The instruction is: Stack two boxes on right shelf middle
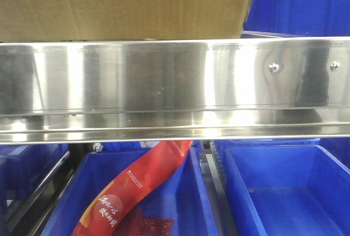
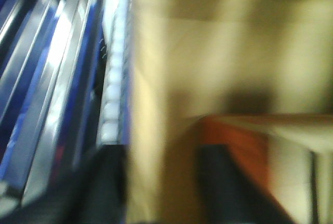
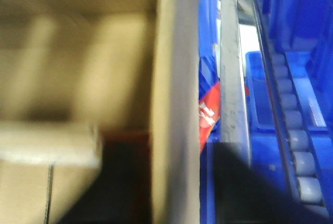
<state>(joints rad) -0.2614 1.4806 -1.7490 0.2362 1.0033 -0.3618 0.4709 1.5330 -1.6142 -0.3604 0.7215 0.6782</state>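
1. My left hand [image 2: 156,193] shows only as dark blurred shapes against cardboard; I cannot tell whether it grips.
2. My right hand [image 3: 171,182] is equally unclear, close beside a box wall.
3. One box [image 1: 123,6] already sits on the steel shelf [image 1: 175,82], above the blue bins [image 1: 279,192].
4. I judge both hands should press evenly and keep the load level over the lip.
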